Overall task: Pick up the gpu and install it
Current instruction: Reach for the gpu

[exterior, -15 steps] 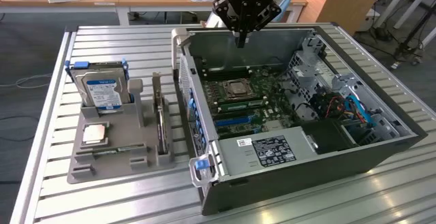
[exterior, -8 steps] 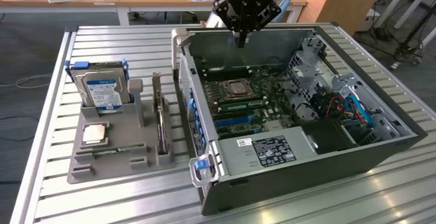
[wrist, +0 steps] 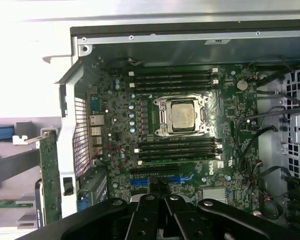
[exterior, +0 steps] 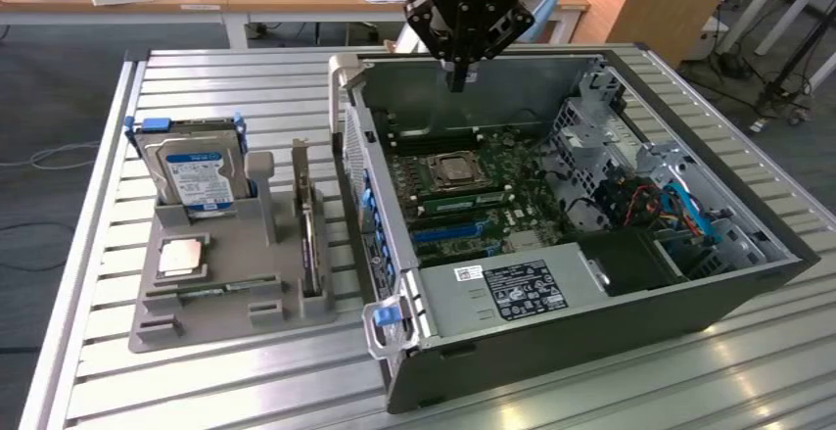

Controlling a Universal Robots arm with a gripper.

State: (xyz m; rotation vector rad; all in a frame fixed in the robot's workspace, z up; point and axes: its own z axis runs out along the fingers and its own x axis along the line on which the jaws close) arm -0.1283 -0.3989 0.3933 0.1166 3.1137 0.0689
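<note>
The gpu [exterior: 308, 226] stands on edge in a slot of the grey holder [exterior: 209, 327], just outside the computer case's near wall. In the wrist view the gpu [wrist: 49, 176] shows as a green card edge with a silvery bracket beside the case. My gripper [exterior: 457, 81] hangs over the far end of the open case [exterior: 679, 298], well away from the gpu. Its fingers are shut together with nothing between them. In the wrist view my gripper [wrist: 160, 194] points down at the motherboard [wrist: 190, 95], above the blue and black card slots [wrist: 155, 179].
A silver hard drive [exterior: 196, 170] with a blue-white label stands at the holder's far end, a processor [exterior: 183, 257] and a memory stick [exterior: 215, 291] lie lower on it. Inside the case sit a power supply [exterior: 523, 288] and cables [exterior: 667, 205]. Desks stand behind the slatted table [exterior: 105, 254].
</note>
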